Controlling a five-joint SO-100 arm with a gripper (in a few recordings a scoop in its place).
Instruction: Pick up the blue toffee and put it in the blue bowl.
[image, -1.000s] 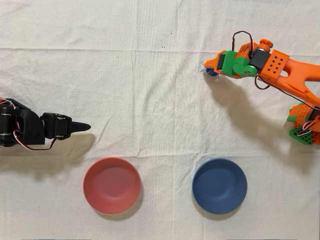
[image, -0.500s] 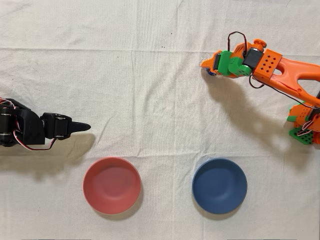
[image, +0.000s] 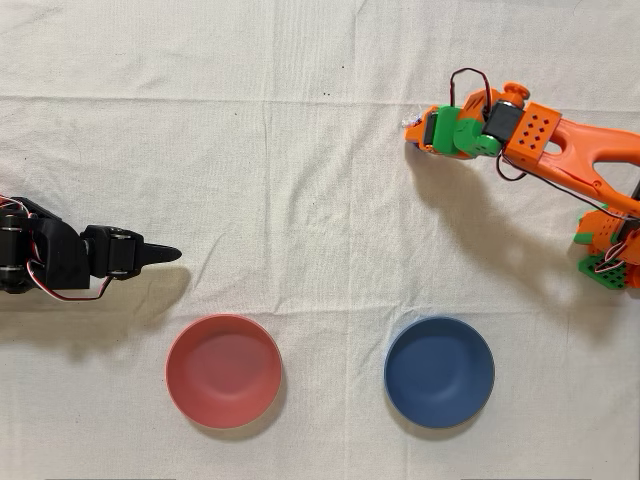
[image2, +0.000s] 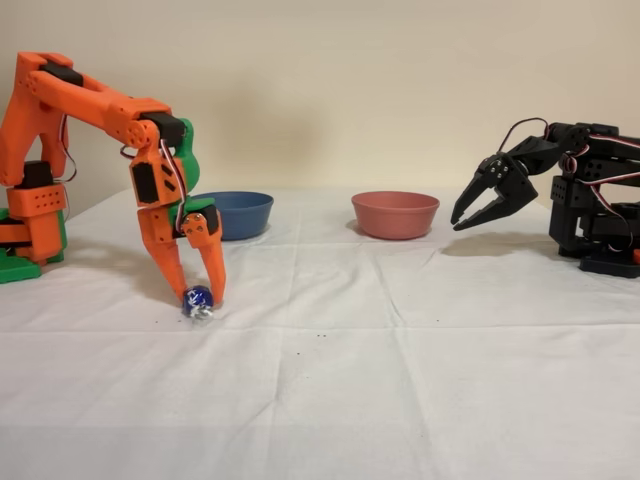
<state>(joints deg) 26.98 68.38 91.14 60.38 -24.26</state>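
Note:
In the fixed view the blue toffee (image2: 197, 299), shiny dark blue with clear twisted ends, sits at cloth level between the two orange fingertips of my gripper (image2: 197, 296). The fingers point straight down and are still part open around it. From overhead my gripper (image: 416, 135) covers nearly all of it, and only a bit of the blue toffee's clear wrapper (image: 410, 124) shows at the tip. The blue bowl (image: 439, 371) is empty at the lower right of the overhead view, well away from the gripper. In the fixed view the blue bowl (image2: 232, 213) stands just behind the arm.
A pinkish-red bowl (image: 223, 370) lies left of the blue one overhead, and the pinkish-red bowl (image2: 395, 213) is at mid-table in the fixed view. The idle black arm (image: 60, 260) rests at the overhead left edge. A white wrinkled cloth (image: 300, 200) covers the table.
My gripper has shifted a little toward the left of the overhead view and drawn in over the toffee, which now shows much less. The bowls and the black arm have not moved.

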